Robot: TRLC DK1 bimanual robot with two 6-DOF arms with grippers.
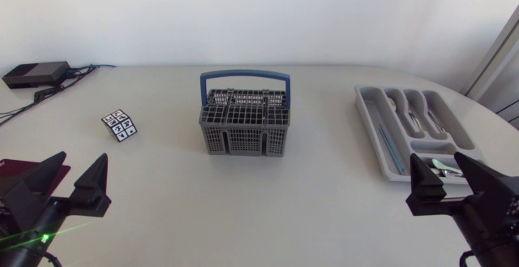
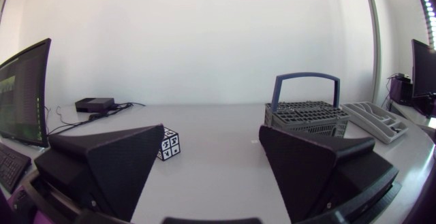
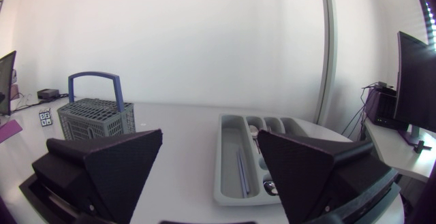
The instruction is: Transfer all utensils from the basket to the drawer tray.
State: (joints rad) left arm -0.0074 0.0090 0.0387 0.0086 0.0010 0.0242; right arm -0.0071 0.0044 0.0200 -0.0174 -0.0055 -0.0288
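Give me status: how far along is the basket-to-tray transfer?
Done, apparently: utensils lie in the drawer tray; nothing sticks up from the basket, though its cells are hidden. In hand: nothing, left gripper and right gripper both open. Left: at most a check inside the basket.

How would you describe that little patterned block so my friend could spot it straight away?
Start at the grey basket with the blue handle, mid-table. On the robot's left of it, standing alone on the white table, is a small cube. It alone bears black-and-white square patterns.
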